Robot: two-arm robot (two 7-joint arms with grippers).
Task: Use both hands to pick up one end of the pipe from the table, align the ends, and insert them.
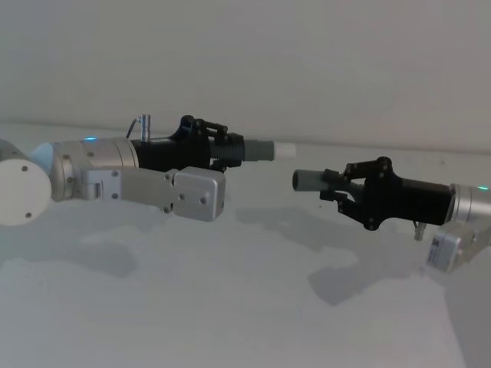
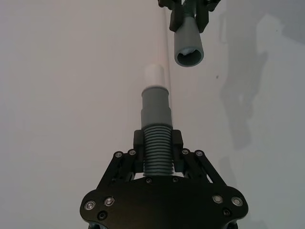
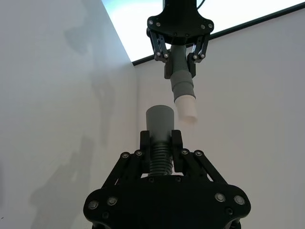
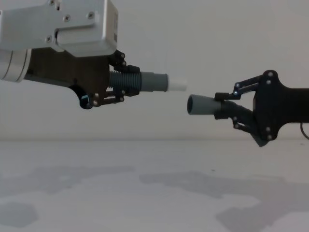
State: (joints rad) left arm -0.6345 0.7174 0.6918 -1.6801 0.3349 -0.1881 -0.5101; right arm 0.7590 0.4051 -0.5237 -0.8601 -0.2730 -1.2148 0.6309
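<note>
The left gripper [image 4: 128, 82] clamps the ribbed piece [image 4: 152, 82], the right gripper [image 4: 223, 108] pinches the other piece [image 4: 203, 105] (white tip [image 4: 177, 84] a touch higher in the chest view); the left wrist view looks into the hollow mouth [image 2: 189, 58].

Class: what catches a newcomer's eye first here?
Above the white table, two black grippers face each other in mid-air. The left gripper clamps a ribbed hose piece with a whitish tip; the right gripper clamps a second piece, its grey mouth slightly lower, a gap between them.

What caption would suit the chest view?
Left gripper and right gripper hold pipe pieces above the table, white tip facing grey mouth, unjoined.
</note>
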